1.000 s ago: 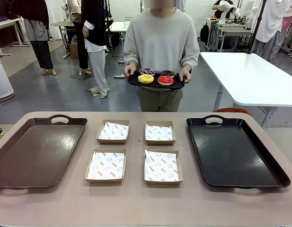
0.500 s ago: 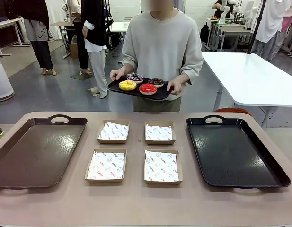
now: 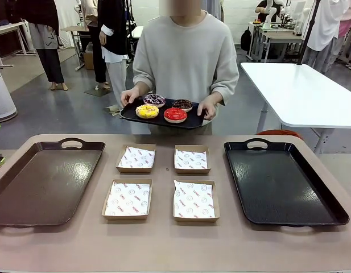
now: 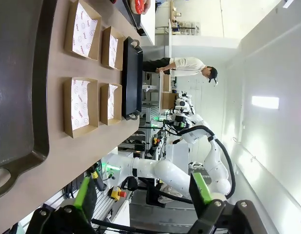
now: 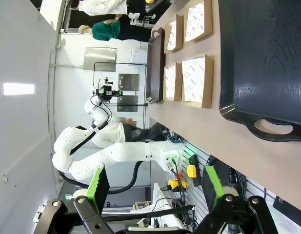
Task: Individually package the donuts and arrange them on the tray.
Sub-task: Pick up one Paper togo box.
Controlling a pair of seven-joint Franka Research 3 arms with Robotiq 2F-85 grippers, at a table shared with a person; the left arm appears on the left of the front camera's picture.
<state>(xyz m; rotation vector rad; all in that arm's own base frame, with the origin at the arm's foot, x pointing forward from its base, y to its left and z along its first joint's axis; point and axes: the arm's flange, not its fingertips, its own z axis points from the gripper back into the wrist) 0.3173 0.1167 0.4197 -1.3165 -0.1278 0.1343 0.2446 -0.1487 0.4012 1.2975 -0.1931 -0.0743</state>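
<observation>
Tan table (image 3: 164, 250) with four paper-lined boxes (image 3: 127, 199) between a brown tray (image 3: 44, 182) and a black tray (image 3: 283, 182); donuts held beyond its far edge.
A person carries the four iced donuts (image 3: 175, 114) on a black serving tray (image 3: 132, 115), clear of the table. The left gripper (image 4: 143, 192) and right gripper (image 5: 155, 187) both stand released, grasping nothing. Best to wait until the serving tray rests, then pinch each donut lightly by its sides, sparing the icing. Red liner print is too small to read.
</observation>
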